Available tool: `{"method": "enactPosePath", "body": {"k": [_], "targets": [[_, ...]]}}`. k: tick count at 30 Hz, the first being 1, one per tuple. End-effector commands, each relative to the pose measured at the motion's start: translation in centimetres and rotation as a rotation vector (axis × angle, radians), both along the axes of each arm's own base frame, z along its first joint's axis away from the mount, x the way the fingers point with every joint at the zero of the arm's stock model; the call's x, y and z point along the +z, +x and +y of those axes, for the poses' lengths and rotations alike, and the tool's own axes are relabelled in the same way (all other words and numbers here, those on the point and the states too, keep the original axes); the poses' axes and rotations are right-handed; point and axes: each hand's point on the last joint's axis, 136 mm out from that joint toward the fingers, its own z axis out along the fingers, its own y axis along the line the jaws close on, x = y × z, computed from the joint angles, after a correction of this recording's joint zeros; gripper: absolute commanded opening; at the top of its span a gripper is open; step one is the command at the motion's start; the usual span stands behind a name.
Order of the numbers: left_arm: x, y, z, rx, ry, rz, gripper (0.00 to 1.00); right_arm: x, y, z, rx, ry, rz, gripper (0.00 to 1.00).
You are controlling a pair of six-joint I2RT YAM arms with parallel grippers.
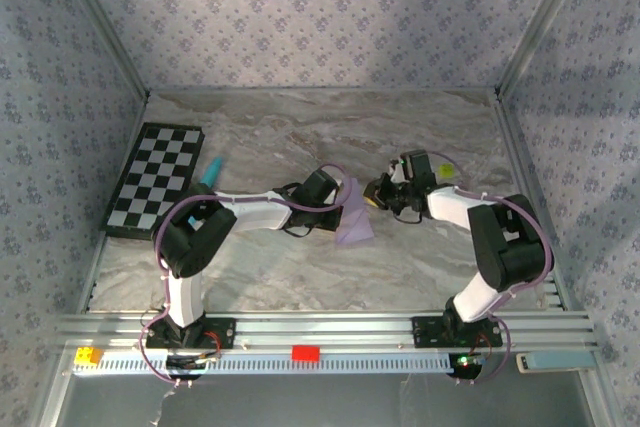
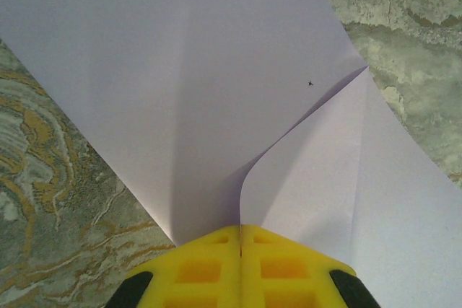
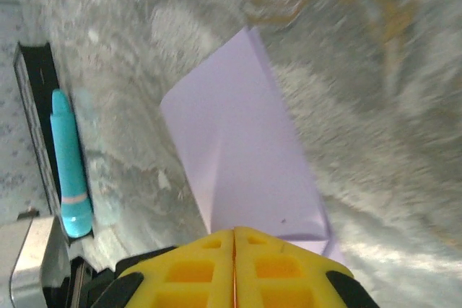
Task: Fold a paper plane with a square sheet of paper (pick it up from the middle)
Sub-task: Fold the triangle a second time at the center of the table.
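The top external camera looks down from above and behind the arms over the whole table (image 1: 300, 277). The wrist cameras sit close to the tabletop, looking past the left gripper (image 2: 240, 230) and the right gripper (image 3: 234, 233). All three views share the lilac paper (image 1: 355, 222).

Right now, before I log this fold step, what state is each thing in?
square sheet of paper: partly folded, creased, one flap raised.
left gripper: shut, tips at the paper.
right gripper: shut, tips in the air just off the paper.
checkerboard: lying flat.
teal pen: lying beside the checkerboard.
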Motion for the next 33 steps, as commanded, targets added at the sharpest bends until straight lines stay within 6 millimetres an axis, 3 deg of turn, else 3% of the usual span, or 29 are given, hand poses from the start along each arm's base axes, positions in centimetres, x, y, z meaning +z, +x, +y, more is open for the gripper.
{"method": "enactPosePath", "body": {"k": [1,7,19,21,23,27,30,33], "targets": [[-1.5,-0.7,1.2,-0.008,0.068,0.032,0.00,-0.5,-1.8,2.2,0.102,0.025,0.031,0.09],[-1.6,-0.7,1.2,-0.011,0.074,0.034,0.00,-2.5,-3.2,3.5,0.143,-0.001,0.066,0.07],[-0.7,-0.5,1.0,-0.002,0.056,0.026,0.04,-7.6,-5.6,0.8,0.081,-0.081,0.192,0.04],[0.1,-0.4,0.8,0.002,0.047,0.022,0.10,-7.7,-5.6,0.6,0.074,-0.080,0.191,0.04],[1.5,0.0,0.9,0.022,0.034,-0.003,0.23,-7.6,-5.5,0.6,0.076,-0.077,0.187,0.04],[5.0,0.9,1.2,0.067,0.012,-0.062,0.40,-7.6,-5.6,0.5,0.070,-0.088,0.190,0.04],[6.9,0.8,1.1,0.097,-0.033,-0.060,0.39,-7.6,-5.6,0.3,0.063,-0.094,0.190,0.03],[7.8,-0.5,-0.4,0.070,-0.133,0.017,0.29,-7.5,-5.6,0.3,0.059,-0.094,0.188,0.03]]}}
